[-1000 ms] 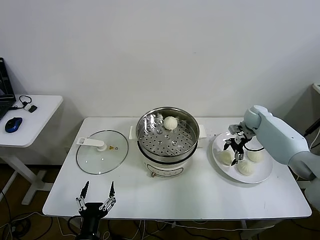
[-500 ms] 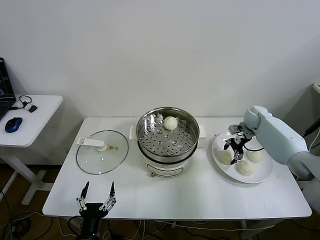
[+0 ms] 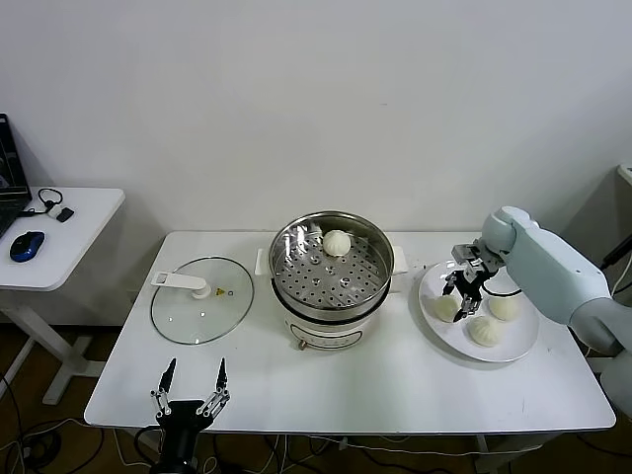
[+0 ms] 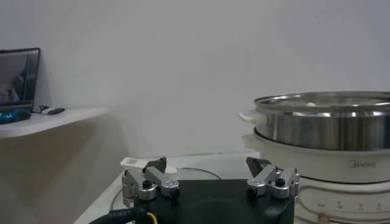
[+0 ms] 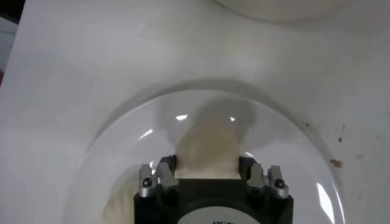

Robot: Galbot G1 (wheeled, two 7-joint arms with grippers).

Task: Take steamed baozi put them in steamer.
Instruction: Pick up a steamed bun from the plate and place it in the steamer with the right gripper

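My right pincer (image 3: pixel 462 295) straddles a bun (image 3: pixel 446 308) on the plate (image 3: pixel 513 349), fingers spread either side of it. One baozi (image 3: pixel 337 242) sits in the steamer (image 3: pixel 333 273). My left pincer (image 3: pixel 188 395) waits spread at the counter (image 3: pixel 395 385) edge.

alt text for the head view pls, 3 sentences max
The right gripper reaches down around a steamed baozi on the white plate, beside two more. One baozi already sits in the steel steamer mid-table, its glass lid lying flat to the left. The left gripper waits at the table's near edge, open.
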